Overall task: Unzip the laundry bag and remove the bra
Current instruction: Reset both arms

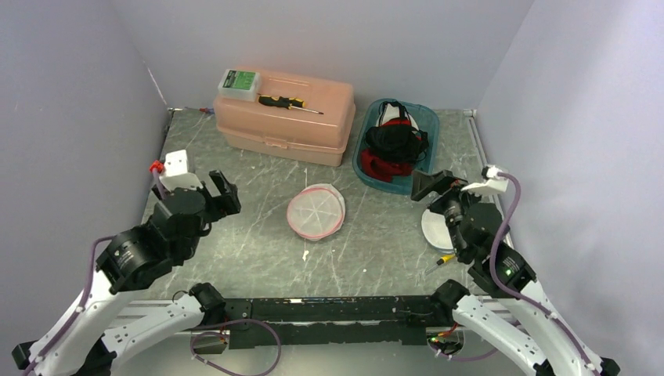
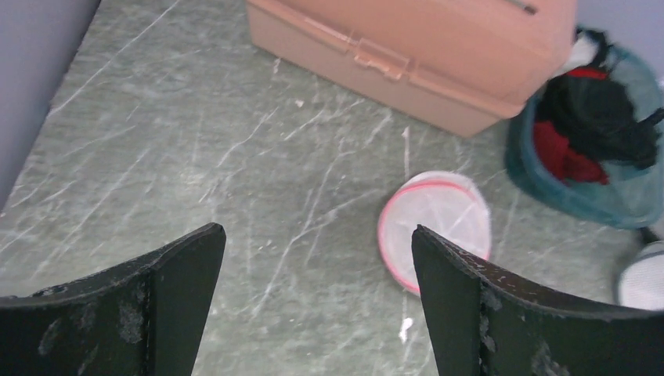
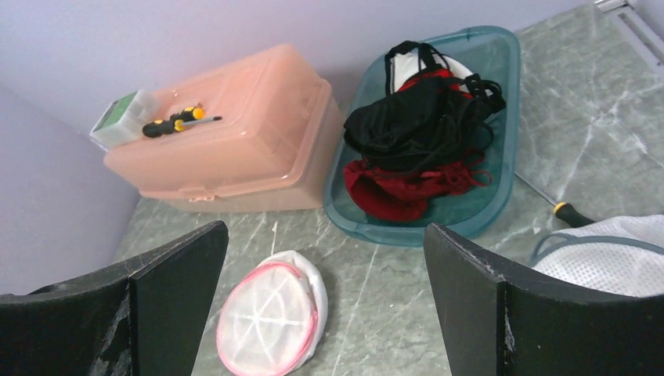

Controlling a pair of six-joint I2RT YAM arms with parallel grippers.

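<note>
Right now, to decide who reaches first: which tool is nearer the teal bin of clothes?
Right. The right tool hovers beside the near end of the teal bin; the left tool is to its left, past the pink-rimmed bag.

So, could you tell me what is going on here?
Nothing is being handled yet. The left hand and the right hand are both open and empty. The round, pink-rimmed mesh laundry bag lies between them, touched by neither. Further back sits a teal bin of black and red garments.
</note>
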